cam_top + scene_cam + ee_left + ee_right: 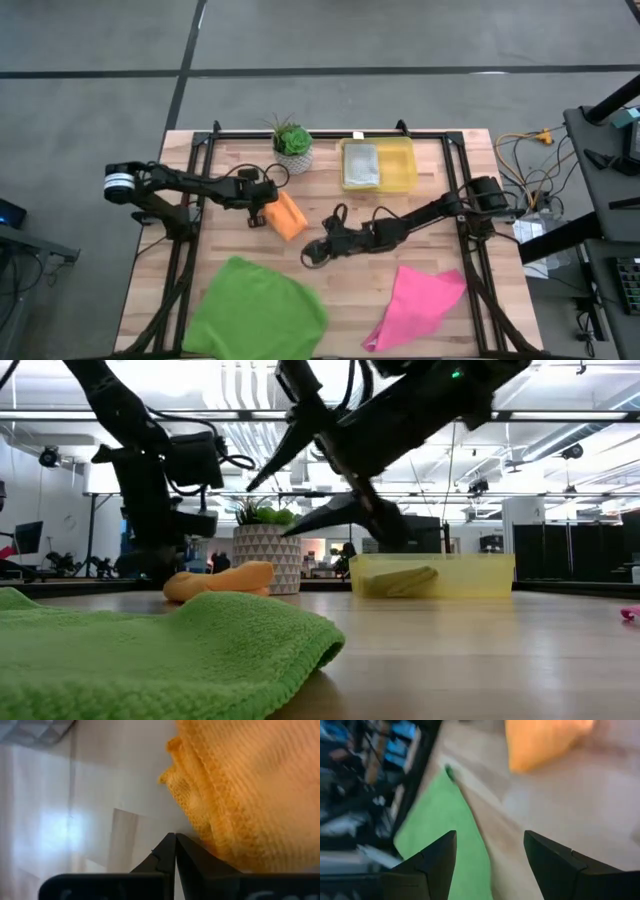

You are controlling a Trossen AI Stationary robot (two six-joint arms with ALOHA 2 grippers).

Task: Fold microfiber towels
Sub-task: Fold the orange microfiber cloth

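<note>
The orange towel (287,215) lies folded into a small bundle on the table's middle; it also shows in the low view (215,580). My left gripper (263,213) is shut, its tips (175,840) low at the bundle's left edge (200,820). My right gripper (312,255) is open and empty above bare table, between the orange towel and the green towel (255,310), which lies spread at the near left. The pink towel (415,305) lies loosely at the near right. The grey towel (362,165) lies folded inside the yellow bin (400,165). My left gripper's shut fingertips point steeply down, right beside the orange towel's hemmed edge (195,827). I cannot tell whether they touch it. The towel rests on the table.
A potted plant (292,148) stands at the far middle, next to the bin. Black frame rails (190,200) run along the table's left, right and far sides. Bare wood (350,290) lies between the green and pink towels.
</note>
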